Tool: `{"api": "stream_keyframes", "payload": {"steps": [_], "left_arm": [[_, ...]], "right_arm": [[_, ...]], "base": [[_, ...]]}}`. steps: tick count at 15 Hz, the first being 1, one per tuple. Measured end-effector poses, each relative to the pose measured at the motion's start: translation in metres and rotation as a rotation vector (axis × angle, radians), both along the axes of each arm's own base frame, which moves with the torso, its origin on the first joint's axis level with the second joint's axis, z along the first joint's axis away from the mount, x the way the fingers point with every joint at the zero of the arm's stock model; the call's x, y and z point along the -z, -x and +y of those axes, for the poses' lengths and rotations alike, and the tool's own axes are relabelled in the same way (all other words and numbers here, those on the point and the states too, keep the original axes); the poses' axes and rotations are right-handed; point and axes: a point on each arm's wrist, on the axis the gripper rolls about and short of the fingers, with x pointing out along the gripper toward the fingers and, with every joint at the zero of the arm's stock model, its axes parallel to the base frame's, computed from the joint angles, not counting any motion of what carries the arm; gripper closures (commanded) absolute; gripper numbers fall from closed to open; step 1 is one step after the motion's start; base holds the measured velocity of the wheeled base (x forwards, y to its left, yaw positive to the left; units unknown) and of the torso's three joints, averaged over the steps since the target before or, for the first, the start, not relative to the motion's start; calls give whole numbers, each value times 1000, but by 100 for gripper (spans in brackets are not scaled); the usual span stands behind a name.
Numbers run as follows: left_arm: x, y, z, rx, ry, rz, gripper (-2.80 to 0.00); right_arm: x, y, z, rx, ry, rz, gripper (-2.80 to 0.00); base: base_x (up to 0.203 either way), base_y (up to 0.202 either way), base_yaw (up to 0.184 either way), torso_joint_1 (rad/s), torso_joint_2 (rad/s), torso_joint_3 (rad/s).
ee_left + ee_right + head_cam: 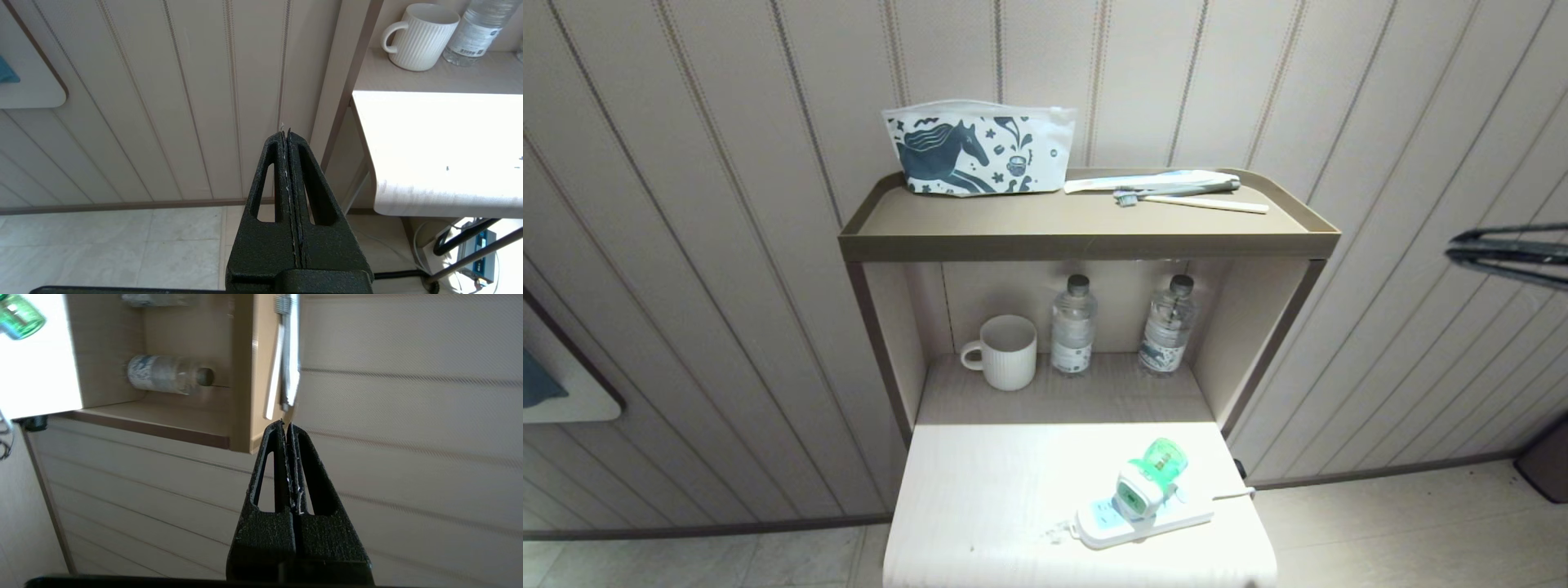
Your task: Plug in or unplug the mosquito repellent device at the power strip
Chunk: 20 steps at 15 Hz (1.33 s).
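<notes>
The power strip (1176, 520) lies near the front right corner of the pale table (980, 490), its thin cord running off the right edge. The mosquito repellent device (1147, 482) sits on top of the strip, its green bottle tilted up and back. That green bottle (20, 318) shows at a corner of the right wrist view. My right gripper (1451, 247) (286, 425) hangs in the air well to the right of the table, above the strip's height. It is shut and holds nothing. My left gripper (286, 132) is parked low beside the table's left edge, shut and empty.
A niche behind the table holds a ribbed white mug (1005, 351) and two water bottles (1072, 327) (1168, 327). The shelf (1086, 237) above carries a horse-print pouch (976, 151), a toothbrush (1192, 200) and a tube. Panelled wall stands on both sides.
</notes>
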Motion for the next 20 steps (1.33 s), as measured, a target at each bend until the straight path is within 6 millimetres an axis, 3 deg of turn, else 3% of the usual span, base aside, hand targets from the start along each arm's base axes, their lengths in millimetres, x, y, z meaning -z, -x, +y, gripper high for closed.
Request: {"api": "stream_keyframes", "payload": {"steps": [6,9,14,20], "left_arm": [[0,0,0,0,0,0,0],[0,0,0,0,0,0,0],[0,0,0,0,0,0,0],[0,0,0,0,0,0,0]], "right_arm": [[-41,37,-25,83,-498,-12,0],[-39,41,-27,97,-800,128,0],[-8,47,-31,130,-1114,304,0],[75,41,-34,354,-1359,319,0]], "base": [[0,0,0,0,0,0],[0,0,0,0,0,0],[0,0,0,0,0,0],[0,0,0,0,0,0]]}}
